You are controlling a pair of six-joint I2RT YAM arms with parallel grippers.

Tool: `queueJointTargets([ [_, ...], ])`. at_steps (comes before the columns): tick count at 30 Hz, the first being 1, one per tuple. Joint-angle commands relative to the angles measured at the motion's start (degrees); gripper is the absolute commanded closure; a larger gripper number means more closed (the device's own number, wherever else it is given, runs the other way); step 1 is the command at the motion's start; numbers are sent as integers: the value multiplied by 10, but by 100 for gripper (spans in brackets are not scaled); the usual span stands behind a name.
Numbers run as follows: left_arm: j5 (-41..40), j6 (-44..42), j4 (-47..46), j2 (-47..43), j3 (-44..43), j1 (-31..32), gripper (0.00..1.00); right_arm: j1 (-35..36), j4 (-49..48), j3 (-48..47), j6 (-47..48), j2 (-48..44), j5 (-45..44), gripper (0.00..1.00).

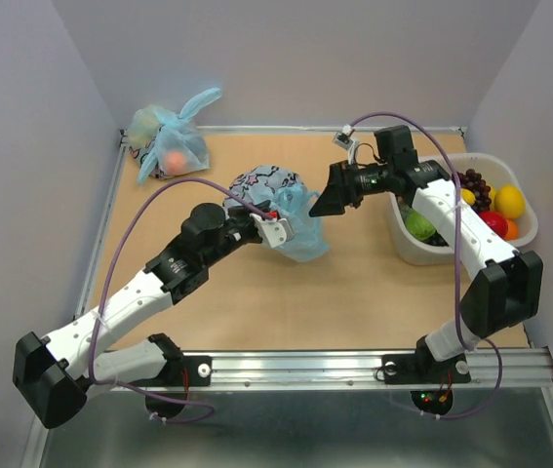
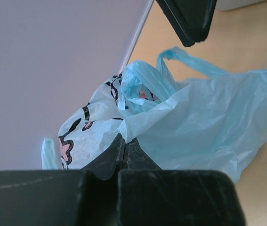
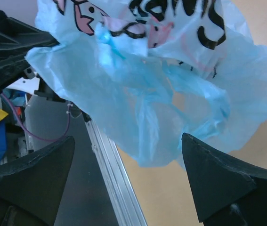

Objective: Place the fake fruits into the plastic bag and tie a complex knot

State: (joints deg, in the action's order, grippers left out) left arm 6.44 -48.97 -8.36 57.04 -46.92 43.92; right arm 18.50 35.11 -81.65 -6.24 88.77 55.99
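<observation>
Worktop: tan wooden worktop (image 1: 256, 302).
Bag: thin light-blue printed plastic bag (image 1: 300, 234), mid-worktop.
Fruits: glossy fake fruits (image 1: 508, 202) in white tub (image 1: 403, 249), right.
Left tool (image 2: 124, 153): clamped on bag rim.
Right tool (image 1: 323, 203): wide open, empty, beside bag.
Technique: probably best to take opposite rim, spread mouth.

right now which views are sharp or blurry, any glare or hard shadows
Top external: even light, sharp, only faint shadows around the plastic bag. Left wrist: bag crisp, left gripper close up, dark and blurred. Right wrist: bag slightly soft, right gripper a dark silhouette. No glare anywhere.
</observation>
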Motion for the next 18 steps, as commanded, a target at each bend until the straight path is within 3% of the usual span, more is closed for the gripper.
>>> queueJointTargets([
  [1,-5,5,-68,-19,-5,4,100,4,-33,-1,12,-2,-32,1],
  [4,15,-3,-67,-27,5,6,100,4,-51,-4,15,2,-104,1],
  [9,27,-15,-67,-38,13,10,100,6,-89,-18,-8,15,-85,2],
  [18,21,-3,-68,-46,2,12,100,11,-91,-1,12,19,-200,5],
])
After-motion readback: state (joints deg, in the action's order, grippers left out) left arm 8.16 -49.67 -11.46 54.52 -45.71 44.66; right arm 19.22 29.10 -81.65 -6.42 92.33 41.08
